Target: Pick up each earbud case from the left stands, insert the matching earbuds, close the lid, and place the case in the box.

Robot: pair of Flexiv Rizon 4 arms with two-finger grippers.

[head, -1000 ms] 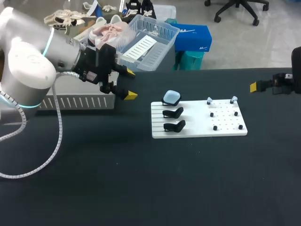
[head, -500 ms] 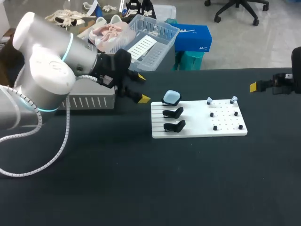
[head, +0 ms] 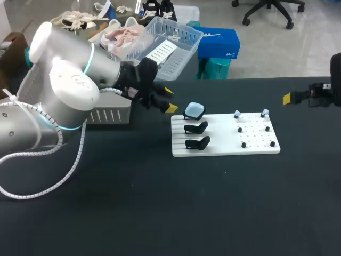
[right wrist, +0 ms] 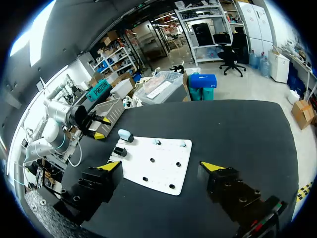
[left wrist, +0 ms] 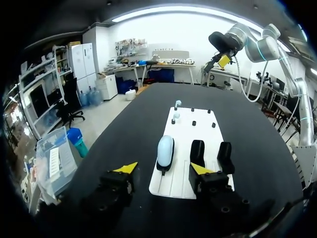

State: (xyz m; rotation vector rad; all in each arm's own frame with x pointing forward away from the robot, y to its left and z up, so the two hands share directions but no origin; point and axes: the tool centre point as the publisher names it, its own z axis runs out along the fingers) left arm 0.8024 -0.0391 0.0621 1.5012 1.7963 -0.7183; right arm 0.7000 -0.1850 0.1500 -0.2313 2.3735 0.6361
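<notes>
A light blue earbud case [head: 194,110] rests on the rearmost of three black stands on the white board [head: 224,145]. The other two stands [head: 196,135] are bare. Two pale earbuds [head: 237,113] sit on pegs at the board's far right. My left gripper [head: 170,100] hovers just left of the case, open and holding nothing. In the left wrist view the case [left wrist: 165,151] lies just ahead of that gripper [left wrist: 163,169], in line with the gap between its fingers. My right gripper [right wrist: 161,166] hangs open above the table, just off the board's back right corner.
A grey perforated box [head: 101,114] stands at the back left, partly hidden behind my left arm. Several small black pegs [head: 258,136] dot the board's right half. Bare black table surrounds the board.
My left arm has swung right, carrying its gripper from beside the grey box to just left of the case. Its fingers have drawn somewhat closer together. The right arm has not moved.
</notes>
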